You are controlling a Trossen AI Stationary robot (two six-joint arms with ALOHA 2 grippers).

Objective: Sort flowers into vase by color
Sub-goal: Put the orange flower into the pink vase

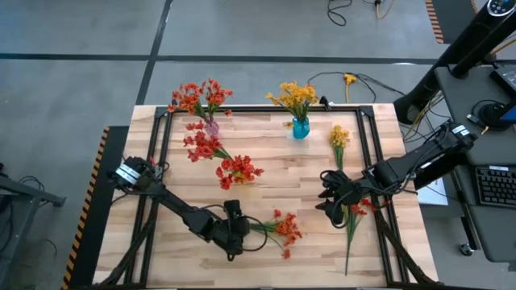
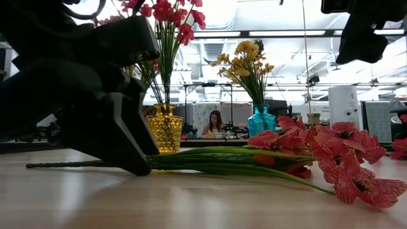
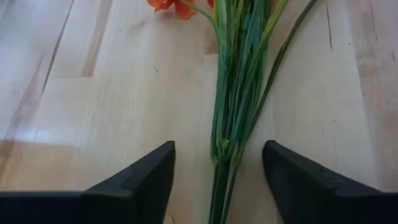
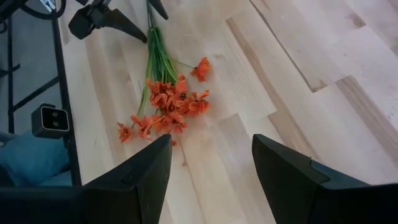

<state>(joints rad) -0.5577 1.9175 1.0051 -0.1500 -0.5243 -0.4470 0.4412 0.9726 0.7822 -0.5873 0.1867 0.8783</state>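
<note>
A red-orange flower sprig [image 1: 280, 229] lies flat on the table near its front edge, blossoms to the right and stem [image 3: 227, 124] pointing left. My left gripper [image 1: 239, 234] is down at the stem end, open, with a finger on each side of the green stems [image 2: 191, 160] and a gap to both. My right gripper [image 1: 330, 201] hangs open above the table's right part with nothing between its fingers [image 4: 143, 177]. At the far edge a pink-purple vase [image 2: 165, 127] holds red flowers [image 1: 200, 97] and a blue vase [image 1: 300, 127] holds yellow flowers [image 1: 294, 97].
One more red sprig lies left of the table's centre, and an amber vase there holds red flowers. A yellow sprig [image 1: 339, 137] lies right of the blue vase. Another red sprig [image 1: 352, 229] lies under my right arm. A black frame [image 1: 266, 111] borders the table.
</note>
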